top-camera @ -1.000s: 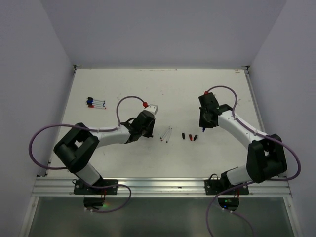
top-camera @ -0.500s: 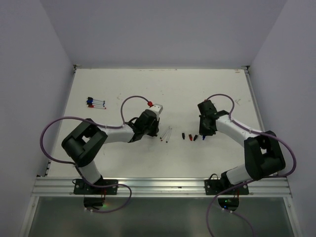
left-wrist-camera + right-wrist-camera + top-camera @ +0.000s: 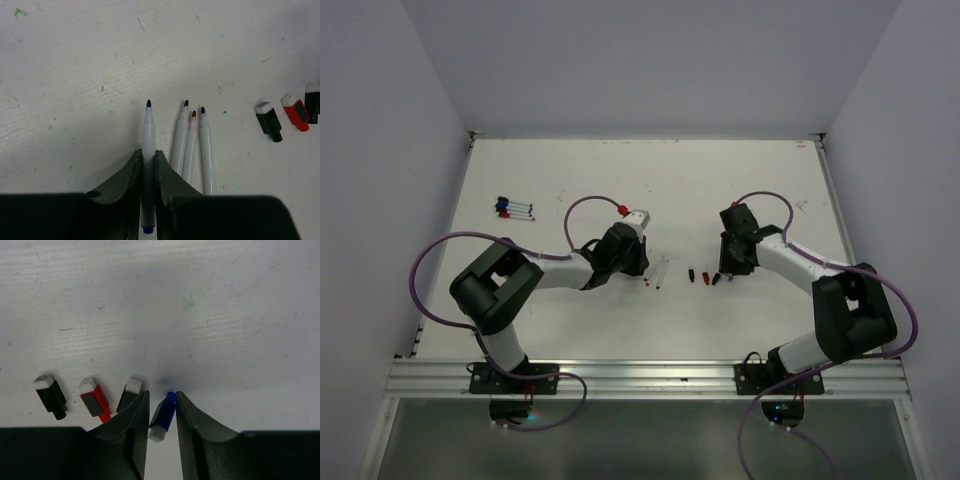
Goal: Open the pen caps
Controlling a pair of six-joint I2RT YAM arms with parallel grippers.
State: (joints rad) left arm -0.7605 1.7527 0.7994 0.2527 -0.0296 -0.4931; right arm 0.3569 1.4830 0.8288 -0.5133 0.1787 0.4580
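Observation:
My left gripper (image 3: 145, 156) is shut on a white pen with a bare blue tip (image 3: 148, 131) and holds it just left of three uncapped pens (image 3: 192, 145) lying side by side; in the top view it (image 3: 642, 264) is beside them (image 3: 658, 272). My right gripper (image 3: 162, 397) stands low over the table with its jaws apart. A blue cap (image 3: 163, 415) lies tilted between them. A black cap (image 3: 50, 395), a red cap (image 3: 94, 399) and another black cap (image 3: 129, 394) lie in a row to its left. The row also shows in the top view (image 3: 704, 277).
Several capped pens (image 3: 515, 208) lie together at the far left of the white table (image 3: 650, 180). Purple cables with a red connector (image 3: 619, 209) loop above the left arm. The table's raised edges run along the left and right sides.
The left gripper has carried the blue pen right, up to the uncapped pens. The right gripper has moved down to the end of the cap row.

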